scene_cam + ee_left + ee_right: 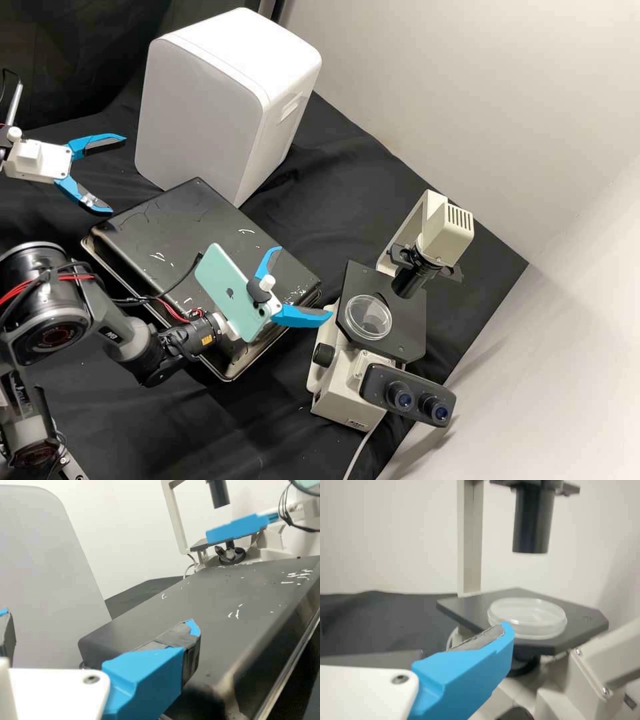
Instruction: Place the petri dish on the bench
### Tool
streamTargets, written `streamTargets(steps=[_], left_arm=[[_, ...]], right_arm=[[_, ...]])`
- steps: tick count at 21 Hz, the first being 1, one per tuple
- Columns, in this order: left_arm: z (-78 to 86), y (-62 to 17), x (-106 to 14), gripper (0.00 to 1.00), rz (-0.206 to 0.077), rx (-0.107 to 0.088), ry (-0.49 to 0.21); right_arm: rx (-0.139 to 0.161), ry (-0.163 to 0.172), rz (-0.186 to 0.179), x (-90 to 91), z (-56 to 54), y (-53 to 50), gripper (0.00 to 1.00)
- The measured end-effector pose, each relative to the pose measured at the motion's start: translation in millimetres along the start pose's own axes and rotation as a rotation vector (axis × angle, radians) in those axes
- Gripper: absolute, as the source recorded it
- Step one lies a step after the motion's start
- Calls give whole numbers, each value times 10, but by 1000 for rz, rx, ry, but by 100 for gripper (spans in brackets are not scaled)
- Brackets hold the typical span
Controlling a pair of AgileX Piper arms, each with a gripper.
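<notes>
The clear petri dish (369,317) lies flat on the black stage (407,327) of the microscope, under its dark objective tube. In the right wrist view the dish (527,616) sits just beyond one of my blue fingers (470,665). My right gripper (304,281) is open and holds nothing. It hovers over the corner of the black tray, its lower fingertip beside the stage's left edge and short of the dish. My left gripper (117,173) is open and empty at the far left, beside the white box, with its finger (150,675) over the tray's corner.
A tall white box (227,100) stands at the back. A flat black tray (200,233) lies mid-bench, between the arms. The beige microscope (347,387) stands at the bench's right end, close to the white wall. Bare black cloth (347,173) lies behind the microscope.
</notes>
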Motion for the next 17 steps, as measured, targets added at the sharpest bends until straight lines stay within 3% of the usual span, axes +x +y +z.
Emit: streamTargets(steps=[4,11,17], left_arm=[[0,0,0,100,0,-2,0],[0,0,0,100,0,-7,0],[4,1,4,100,0,-19,-7]], right_arm=[[1,-33,9,68,104,21,100],[-3,-47,28,240,200,63,100],[-1,-77,80,290,266,189,100]])
